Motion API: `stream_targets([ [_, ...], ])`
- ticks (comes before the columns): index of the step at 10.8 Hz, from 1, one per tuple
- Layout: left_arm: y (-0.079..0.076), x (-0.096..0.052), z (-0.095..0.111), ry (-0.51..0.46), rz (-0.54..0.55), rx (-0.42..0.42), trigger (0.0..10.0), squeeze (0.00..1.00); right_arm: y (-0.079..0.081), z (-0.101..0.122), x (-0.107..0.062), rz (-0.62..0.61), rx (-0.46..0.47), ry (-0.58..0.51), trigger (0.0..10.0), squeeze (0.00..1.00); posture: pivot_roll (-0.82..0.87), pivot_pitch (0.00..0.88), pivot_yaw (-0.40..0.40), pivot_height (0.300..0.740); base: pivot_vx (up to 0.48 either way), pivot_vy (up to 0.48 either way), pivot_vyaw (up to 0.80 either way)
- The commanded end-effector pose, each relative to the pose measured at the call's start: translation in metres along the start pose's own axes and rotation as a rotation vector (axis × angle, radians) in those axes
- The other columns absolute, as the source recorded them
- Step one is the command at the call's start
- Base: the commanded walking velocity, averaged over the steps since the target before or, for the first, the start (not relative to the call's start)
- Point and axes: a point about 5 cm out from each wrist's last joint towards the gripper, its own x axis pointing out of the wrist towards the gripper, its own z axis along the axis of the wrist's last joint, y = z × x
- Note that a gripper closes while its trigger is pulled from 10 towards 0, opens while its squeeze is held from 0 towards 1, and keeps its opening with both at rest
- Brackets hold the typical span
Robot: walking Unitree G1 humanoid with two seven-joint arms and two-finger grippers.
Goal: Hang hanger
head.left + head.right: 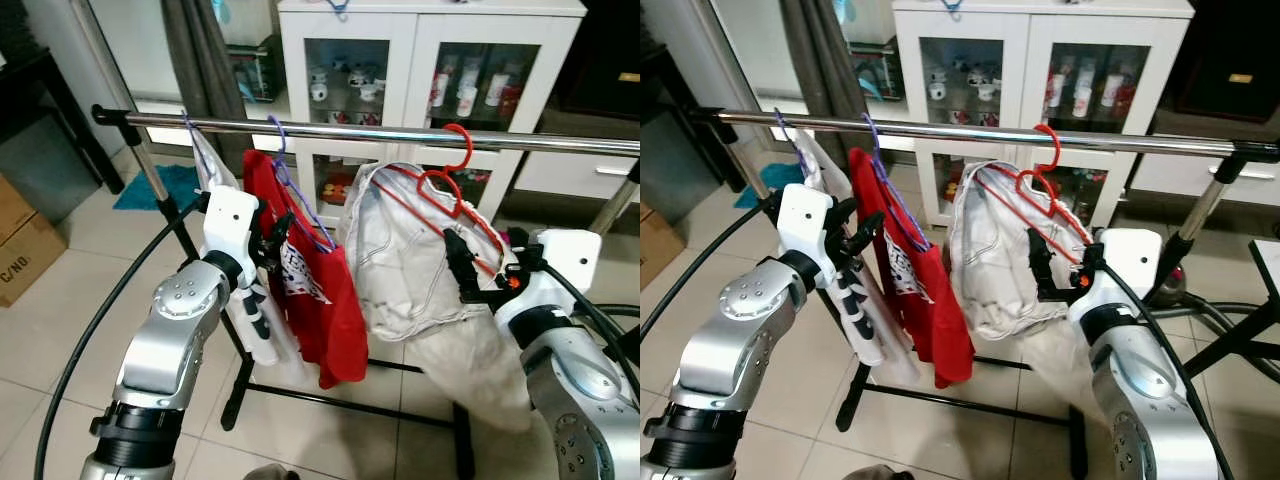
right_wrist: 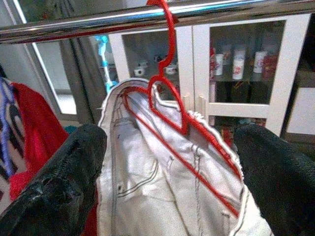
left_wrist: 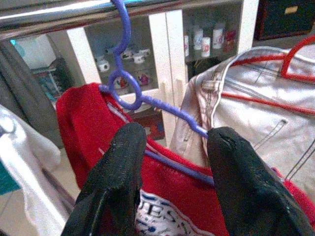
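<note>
A chrome rail (image 1: 400,133) runs across the upper part of the frame. The red hanger (image 1: 455,175) has its hook over the rail right of centre and carries a white garment (image 1: 395,255). The right gripper (image 1: 462,262) sits at mid-right of the frame, its fingers (image 2: 69,187) spread wide on either side of the garment, gripping nothing. Left of centre, a purple hanger (image 1: 290,185) holds a red shirt (image 1: 320,300). The left gripper (image 1: 272,238) is beside it, fingers (image 3: 118,182) parted around the hanger's lower arm, not closed on it. A white cabinet (image 1: 420,60) stands behind
</note>
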Motion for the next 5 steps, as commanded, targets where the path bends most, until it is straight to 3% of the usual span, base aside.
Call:
stream_targets([
  [1,0.0055,-0.0002,-0.0039,0.017,0.016,0.018,10.0,0.00,0.0010,-0.0032,0.0036,-0.006,0.026,0.009,10.0,1.00,0.00,0.000,0.089,0.740,0.000,0.337,0.00],
  [2,0.0072,-0.0005,-0.0066,0.042,0.030,0.067,10.0,0.00,-0.0019,-0.0061,0.0060,-0.038,0.037,0.023,10.0,1.00,-0.01,0.000,0.102,0.740,0.000,0.337,0.00],
  [3,0.0054,-0.0004,-0.0065,0.044,0.022,0.029,10.0,0.00,-0.0010,-0.0049,0.0069,-0.016,0.063,0.015,10.0,1.00,-0.01,0.000,0.094,0.740,0.000,0.337,0.00],
  [5,0.0043,-0.0011,-0.0096,0.044,0.013,0.036,10.0,0.00,-0.0045,-0.0080,0.0067,-0.041,0.056,0.017,10.0,1.00,0.00,0.000,0.087,0.740,0.000,0.336,0.00],
])
